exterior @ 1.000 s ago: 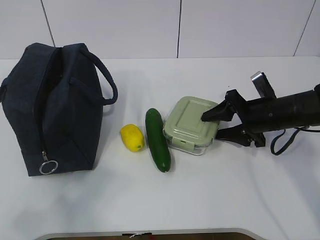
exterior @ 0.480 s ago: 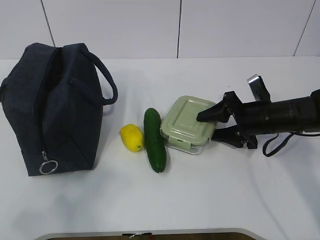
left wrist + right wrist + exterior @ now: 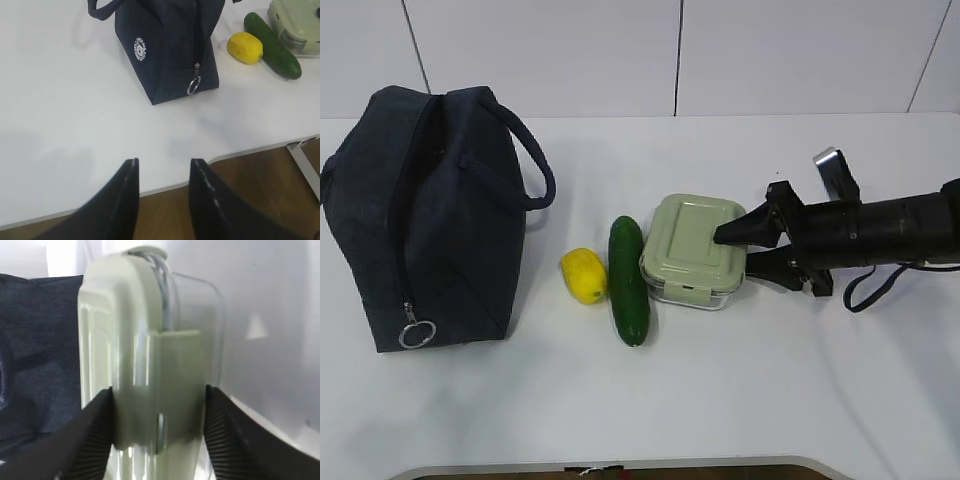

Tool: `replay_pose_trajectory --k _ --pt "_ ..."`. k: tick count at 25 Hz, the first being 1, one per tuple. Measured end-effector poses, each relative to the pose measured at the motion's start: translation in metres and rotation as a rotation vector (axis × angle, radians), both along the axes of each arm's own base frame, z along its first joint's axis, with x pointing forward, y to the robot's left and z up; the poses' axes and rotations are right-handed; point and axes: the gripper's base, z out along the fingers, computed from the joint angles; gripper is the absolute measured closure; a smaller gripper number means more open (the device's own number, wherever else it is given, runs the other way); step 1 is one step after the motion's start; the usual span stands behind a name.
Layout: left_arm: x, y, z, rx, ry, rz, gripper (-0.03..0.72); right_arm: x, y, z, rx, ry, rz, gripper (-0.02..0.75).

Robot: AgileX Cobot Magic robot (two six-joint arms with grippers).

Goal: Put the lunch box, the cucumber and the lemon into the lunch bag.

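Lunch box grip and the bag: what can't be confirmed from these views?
- Lunch box contents: right wrist view, blurred at close range.
- Right gripper pad contact: its fingers flank the box, but the contact line is blurred.
- Lunch bag interior: exterior view, zipper looks closed.
- Left gripper: base cut off by the frame edge.

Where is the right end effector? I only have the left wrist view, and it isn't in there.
Observer: In the exterior view, the right end effector is at the right edge of the lunch box, with one finger over the lid and one lower, beside the wall.
Operator: Has it gripped the box?
Observer: I cannot tell. The right wrist view shows both fingers flanking the clip side, very close or touching.
Operator: Is the bag open on top?
Observer: On the lunch bag, a dark gap runs along the top seam, so it looks unzipped.
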Motion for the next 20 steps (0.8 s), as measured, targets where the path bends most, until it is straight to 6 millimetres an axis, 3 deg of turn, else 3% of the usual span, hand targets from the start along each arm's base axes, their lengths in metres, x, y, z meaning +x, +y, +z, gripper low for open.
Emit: replay_pose_trajectory --k 20 --pt "0.0000 0.0000 0.0000 0.000 0.000 0.000 0.449 0.0006 0.0002 0.0002 -0.002 -0.019 0.008 0.312"
